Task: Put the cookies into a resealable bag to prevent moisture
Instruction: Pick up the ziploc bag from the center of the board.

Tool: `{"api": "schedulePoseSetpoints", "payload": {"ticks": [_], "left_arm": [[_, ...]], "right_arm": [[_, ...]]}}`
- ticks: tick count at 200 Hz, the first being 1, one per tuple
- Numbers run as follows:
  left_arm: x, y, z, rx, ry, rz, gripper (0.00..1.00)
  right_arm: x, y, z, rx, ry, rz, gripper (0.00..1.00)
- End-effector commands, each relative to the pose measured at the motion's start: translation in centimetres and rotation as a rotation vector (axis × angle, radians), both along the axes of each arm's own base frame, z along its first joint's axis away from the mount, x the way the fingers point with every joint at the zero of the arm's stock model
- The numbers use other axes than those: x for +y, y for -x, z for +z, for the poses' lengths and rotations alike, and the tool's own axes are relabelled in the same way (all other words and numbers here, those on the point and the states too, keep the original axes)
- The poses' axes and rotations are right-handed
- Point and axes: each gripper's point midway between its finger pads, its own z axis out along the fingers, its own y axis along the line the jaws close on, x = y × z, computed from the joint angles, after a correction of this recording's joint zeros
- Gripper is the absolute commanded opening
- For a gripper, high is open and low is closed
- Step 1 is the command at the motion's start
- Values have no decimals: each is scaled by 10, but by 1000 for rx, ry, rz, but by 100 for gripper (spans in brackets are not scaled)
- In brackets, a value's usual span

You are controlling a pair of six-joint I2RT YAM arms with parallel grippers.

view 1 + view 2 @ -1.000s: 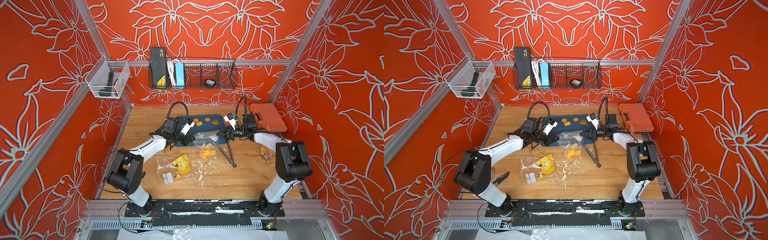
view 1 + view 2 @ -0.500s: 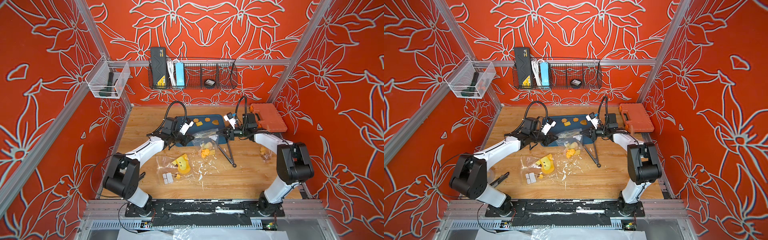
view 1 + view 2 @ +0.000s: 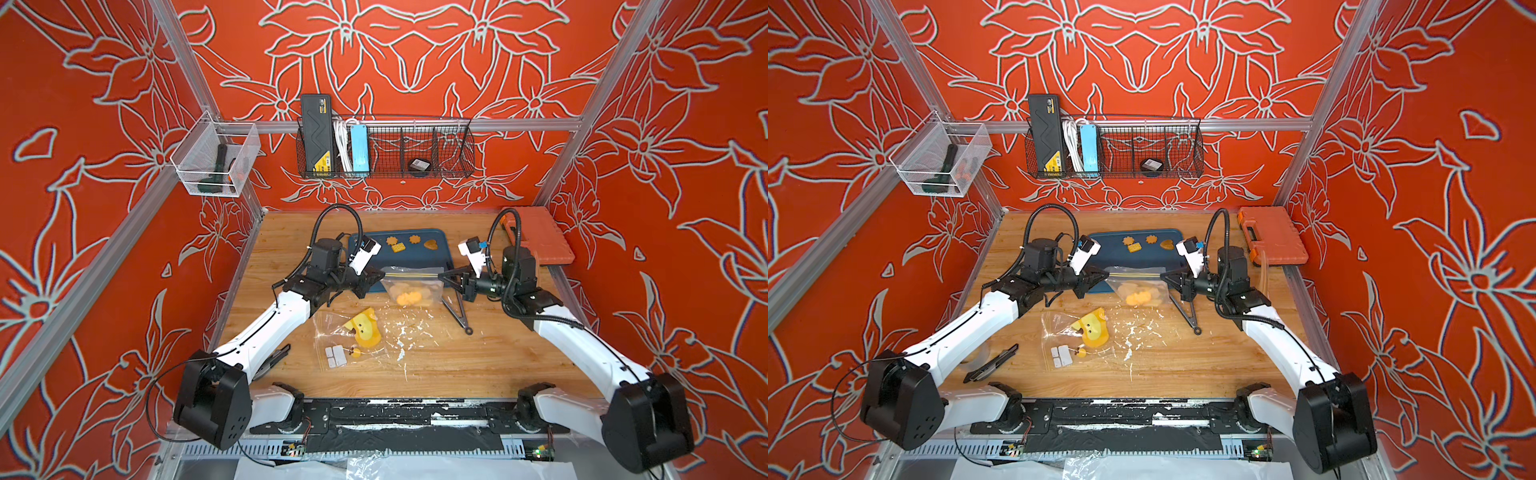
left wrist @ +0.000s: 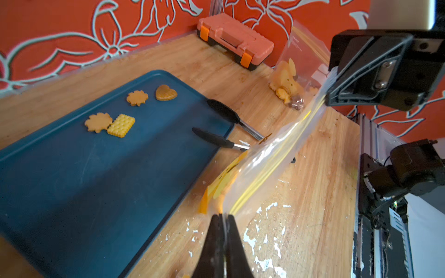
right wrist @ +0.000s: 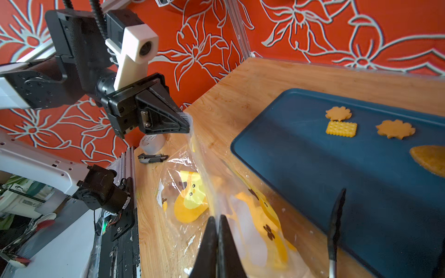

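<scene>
You had the resealable bag (image 3: 415, 279) strung between your two arms, just off the blue tray (image 3: 415, 259) on its robot-base side, zip edge uppermost. Your left end effector (image 3: 381, 277) was pressed together on one top corner and your right end effector (image 3: 443, 277) was pressed together on the other. Each wrist view showed the dark fingers (image 4: 213, 245) flat against the plastic with no gap. The yellow zip lines ran taut between the two grips, but blur kept you from telling whether the strip was sealed along its length. Some cookies (image 3: 409, 297) sat inside as an orange-yellow clump, mixed up with the bag's printed figure, so they could not be counted. You could not tell whether the bag's bottom touched the surface (image 3: 457, 365). Four more lay on the tray's far half: two flowers, a ridged rectangle touching one flower, and a heart (image 4: 166, 92), which the right wrist view cut off at the frame edge. The tongs (image 3: 457, 309) lay off the tray's corner on the right arm's side; the left wrist view showed their black tips reaching over that corner, with the handles passing behind the bag. A second bag (image 3: 357, 336) lay flat farther from the tray toward the base. A third bag (image 4: 291, 77) stood beyond the tray near the orange case (image 4: 234, 38), and in both top views the right arm hid most of it.
</scene>
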Motion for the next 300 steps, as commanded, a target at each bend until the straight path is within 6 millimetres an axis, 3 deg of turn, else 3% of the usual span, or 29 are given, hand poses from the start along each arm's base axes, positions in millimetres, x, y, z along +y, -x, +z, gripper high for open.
{"api": "schedulePoseSetpoints", "payload": {"ticks": [1,65,84,98,117,141,181,219,246,259,280,300], "left_arm": [[-4,7,-7,4,1,-63,0],[-24,21,-29,111,55,-194,0],[-31,26,-33,141,70,-234,19],[-34,26,-36,157,66,-244,23],[-34,25,-39,166,61,-244,21],[-32,23,-40,157,46,-229,11],[-28,20,-35,117,28,-193,11],[-27,22,-27,92,37,-198,18],[-27,22,-29,96,30,-194,0],[-26,22,-30,98,26,-193,0],[-27,21,-30,99,28,-192,0],[-27,20,-32,106,30,-189,0]], "right_arm": [[-5,4,-28,60,67,-53,0],[-10,-7,-53,99,113,-129,0],[-8,-7,-52,98,101,-116,0],[-7,-6,-49,95,96,-111,0],[-8,-5,-49,93,100,-111,0],[-10,-5,-51,94,113,-121,0],[-11,-5,-54,99,129,-122,0],[-11,-4,-55,101,135,-120,0],[-12,-3,-55,102,139,-120,0],[-11,-2,-53,103,146,-111,0],[-6,6,-52,118,161,-37,39],[1,9,-53,137,151,21,49]]}}
